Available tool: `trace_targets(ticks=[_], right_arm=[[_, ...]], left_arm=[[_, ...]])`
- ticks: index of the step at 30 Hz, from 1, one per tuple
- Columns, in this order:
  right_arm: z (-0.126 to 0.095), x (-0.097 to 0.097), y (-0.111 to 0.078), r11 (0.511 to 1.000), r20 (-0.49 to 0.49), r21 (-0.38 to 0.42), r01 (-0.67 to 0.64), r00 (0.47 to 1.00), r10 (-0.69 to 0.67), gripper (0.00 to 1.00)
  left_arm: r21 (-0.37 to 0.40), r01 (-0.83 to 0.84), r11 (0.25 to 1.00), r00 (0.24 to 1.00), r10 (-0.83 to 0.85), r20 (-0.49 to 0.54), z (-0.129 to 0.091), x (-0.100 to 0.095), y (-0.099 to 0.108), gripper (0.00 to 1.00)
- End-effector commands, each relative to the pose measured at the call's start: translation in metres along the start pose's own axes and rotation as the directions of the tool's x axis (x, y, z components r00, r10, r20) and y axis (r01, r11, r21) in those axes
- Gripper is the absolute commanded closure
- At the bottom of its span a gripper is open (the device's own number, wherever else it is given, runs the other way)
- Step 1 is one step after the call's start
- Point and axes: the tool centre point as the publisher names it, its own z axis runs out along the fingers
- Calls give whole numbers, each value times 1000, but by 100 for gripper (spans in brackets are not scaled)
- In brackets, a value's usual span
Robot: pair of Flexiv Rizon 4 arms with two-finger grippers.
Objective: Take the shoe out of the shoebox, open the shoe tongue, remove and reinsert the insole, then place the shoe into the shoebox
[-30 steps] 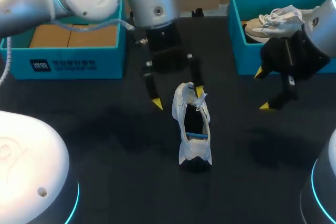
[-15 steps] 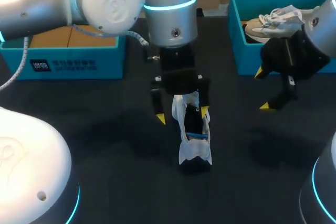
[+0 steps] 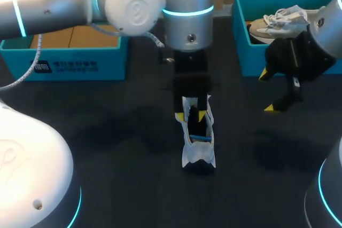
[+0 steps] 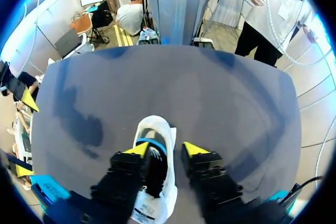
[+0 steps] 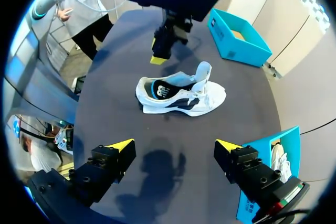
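A white shoe (image 3: pixel 199 150) with a black lining and blue insole stands upright mid-table, also seen in the left wrist view (image 4: pixel 157 127) and the right wrist view (image 5: pixel 178 95). My left gripper (image 3: pixel 191 116) hangs straight over its mouth. The gripper (image 4: pixel 166 149) is open, its fingers narrowed to either side of the collar. One finger overlaps the shoe's edge, while a sliver of table shows beside the other. My right gripper (image 3: pixel 267 92) hovers wide open and empty, right of the shoe, in front of the teal shoebox (image 3: pixel 240 36). In its own view the right gripper (image 5: pixel 173 144) is apart from the shoe.
A second, beige shoe (image 3: pixel 278 22) lies inside the right shoebox. Another teal box (image 3: pixel 69 60) with a cardboard-coloured inside stands at the back left, also in the right wrist view (image 5: pixel 236 38). The dark tabletop (image 3: pixel 107 148) is bare around the shoe.
My left arm has swung right and forward until it stands over the shoe, and its fingers have drawn in from wide apart to a narrow gap around the collar. The right arm has not moved.
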Motion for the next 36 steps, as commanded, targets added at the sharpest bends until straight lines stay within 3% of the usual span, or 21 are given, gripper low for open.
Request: trace_targets(ticks=[1, 13, 15, 36], right_arm=[[1, 0, 0, 1000, 1, 3, -1, 1000, 1, 0], [1, 0, 0, 1000, 1, 3, -1, 1000, 1, 0], [1, 0, 0, 1000, 1, 3, -1, 1000, 1, 0], [1, 0, 0, 1000, 1, 3, -1, 1000, 1, 0]], left_arm=[[4, 11, 1000, 1000, -11, -7, 15, -7, 11, 100], [-33, 65, 997, 998, -65, 19, 42, -9, 39, 100], [-70, 95, 993, 994, -92, 53, 45, -9, 42, 100], [-154, 83, 985, 996, -78, 42, 90, -23, 55, 100]])
